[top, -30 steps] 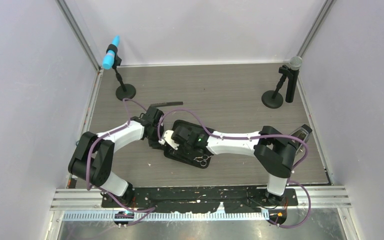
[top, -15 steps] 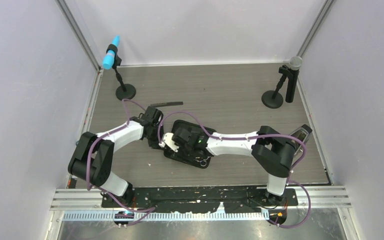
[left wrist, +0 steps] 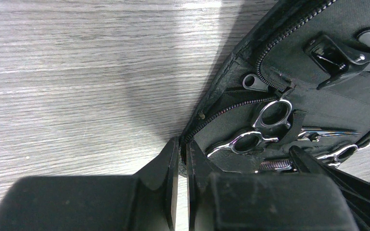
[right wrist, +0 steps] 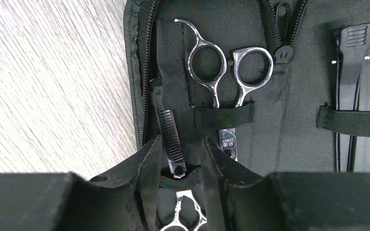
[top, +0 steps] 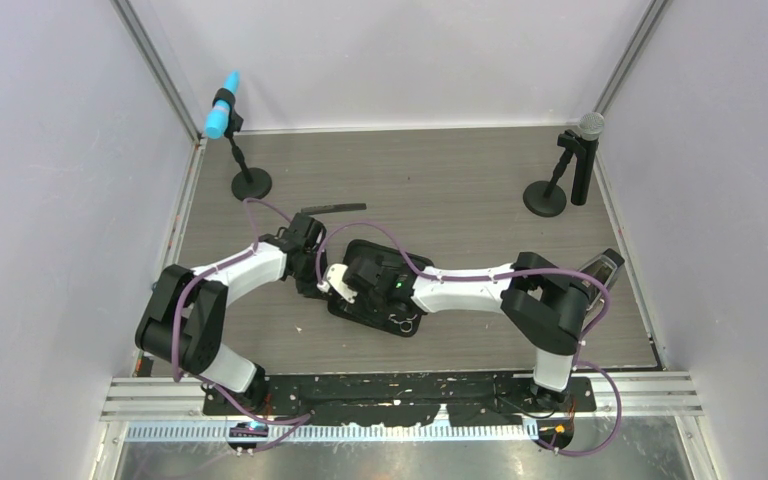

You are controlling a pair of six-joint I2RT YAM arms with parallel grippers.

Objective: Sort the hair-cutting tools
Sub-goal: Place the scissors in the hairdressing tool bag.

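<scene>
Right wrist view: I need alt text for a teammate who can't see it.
The right fingers stand open either side of the toothed blade of thinning scissors lying in an open black zip case. Beside it, silver scissors sit under an elastic strap, ring handles up. Black clips are strapped at the right, with the wood-grain table at the left.

Grey wood-grain tabletop [top: 460, 180] enclosed by plain pale walls [top: 60, 200] with metal corner posts [top: 157, 70].

Grey wood-grain table [top: 460, 165]; on it black case [top: 382, 248], comb [top: 335, 209], blue microphone [top: 251, 184], grey microphone [top: 544, 198].
</scene>
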